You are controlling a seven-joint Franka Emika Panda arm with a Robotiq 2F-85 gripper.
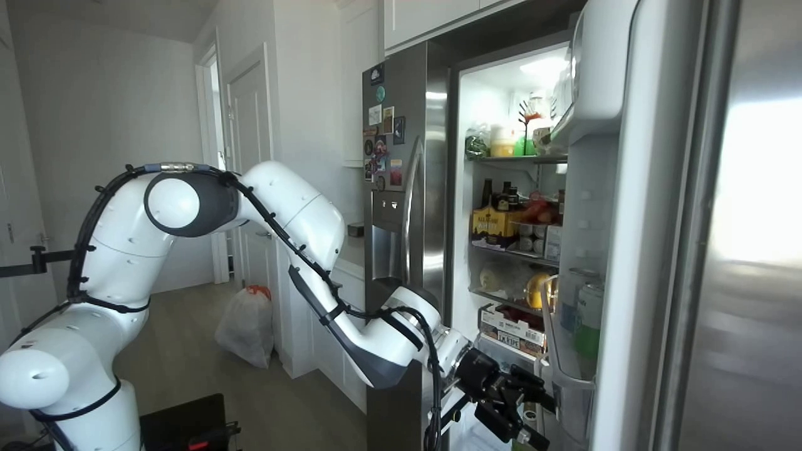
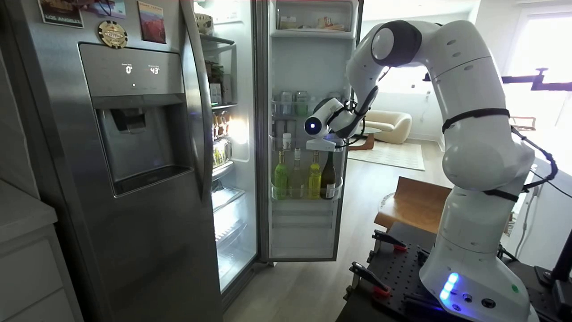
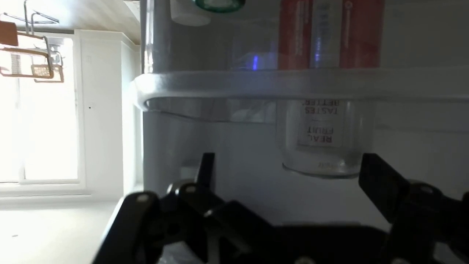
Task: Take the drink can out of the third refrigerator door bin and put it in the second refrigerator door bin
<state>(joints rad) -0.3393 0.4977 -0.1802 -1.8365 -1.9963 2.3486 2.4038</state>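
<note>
The drink can [image 3: 322, 124] stands upright in a clear door bin [image 3: 234, 84] in the wrist view, which is upside down. Its red lower body is behind the bin front; its pale top with lettering rises past the rim. My gripper [image 3: 287, 159] is open and empty. Its fingers are spread on either side of the can's top in the picture, the can nearer the right finger, apparently beyond the tips. In an exterior view the open gripper [image 1: 546, 425] is beside the door. The third bin [image 2: 277, 144] shows partly behind the arm; the can is hidden in both exterior views.
The second bin [image 1: 571, 379] above holds a green can [image 1: 589, 319] and glasses or cans. Bottles [image 2: 314, 179] stand in the bin below. A white object [image 3: 188, 13] and a green round thing [image 3: 220, 4] show through the bin. The open fridge interior [image 1: 507, 326] is beside the arm.
</note>
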